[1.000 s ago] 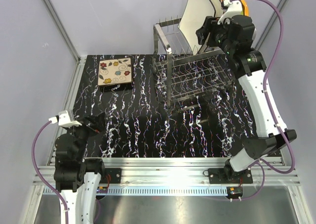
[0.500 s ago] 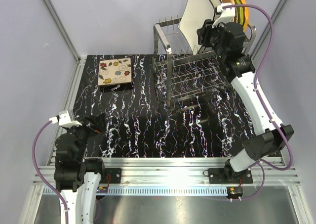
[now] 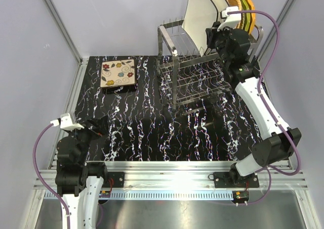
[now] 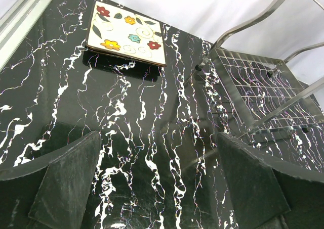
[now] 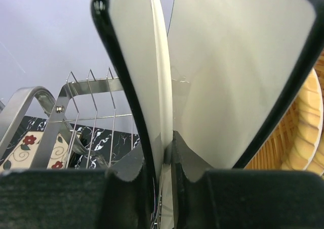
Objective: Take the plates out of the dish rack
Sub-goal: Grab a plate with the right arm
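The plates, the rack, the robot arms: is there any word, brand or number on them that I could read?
None: no word or number can be read in any view.
The flowered plate bears only painted flowers and swirls.
The cream plate in the right claw is plain.
The dish rack shows no label.

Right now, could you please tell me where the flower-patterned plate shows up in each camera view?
Top external: flower-patterned plate lies flat in the upper left, left of the dish rack.
Left wrist: at the top left, with the rack to its right.
Right wrist: a sliver in the bottom left corner, behind the rack's frame.
Shared landmark: the dish rack.
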Motion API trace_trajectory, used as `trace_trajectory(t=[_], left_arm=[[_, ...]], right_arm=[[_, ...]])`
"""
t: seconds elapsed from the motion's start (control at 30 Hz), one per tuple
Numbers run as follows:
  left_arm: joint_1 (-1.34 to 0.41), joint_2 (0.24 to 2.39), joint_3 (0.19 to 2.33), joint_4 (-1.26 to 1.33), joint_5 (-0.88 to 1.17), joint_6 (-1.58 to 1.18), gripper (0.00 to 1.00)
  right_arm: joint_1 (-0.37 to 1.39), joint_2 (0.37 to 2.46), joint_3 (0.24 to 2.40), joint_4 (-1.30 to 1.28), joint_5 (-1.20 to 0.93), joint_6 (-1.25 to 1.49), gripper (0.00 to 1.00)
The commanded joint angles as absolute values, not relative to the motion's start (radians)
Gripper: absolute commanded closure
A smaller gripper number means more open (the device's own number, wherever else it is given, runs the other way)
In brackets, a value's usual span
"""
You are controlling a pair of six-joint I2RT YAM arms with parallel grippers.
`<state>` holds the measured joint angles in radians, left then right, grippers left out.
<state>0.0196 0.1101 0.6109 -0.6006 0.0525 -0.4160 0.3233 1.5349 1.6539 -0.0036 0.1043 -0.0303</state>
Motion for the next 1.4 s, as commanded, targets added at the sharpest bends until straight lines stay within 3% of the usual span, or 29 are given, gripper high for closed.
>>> trace_trajectory(t=[0.0,0.4,1.37], left_arm=[[0.023,0.098,0.630,-0.572,0.063,-0.414,0.01],[0.023,0.103,0.630,-0.558,0.071,-0.414,0.01],[0.023,0.129,0.627,-0.517,0.095,-0.420,0.01]], right_arm=[[0.314,1.479,1.660,0.103,0.020,-0.040,1.00],[0.314,1.516,1.819,0.126,0.003,0.031,1.00],[0.313,1.548,1.967,0.181,0.002,-0.040,1.00]])
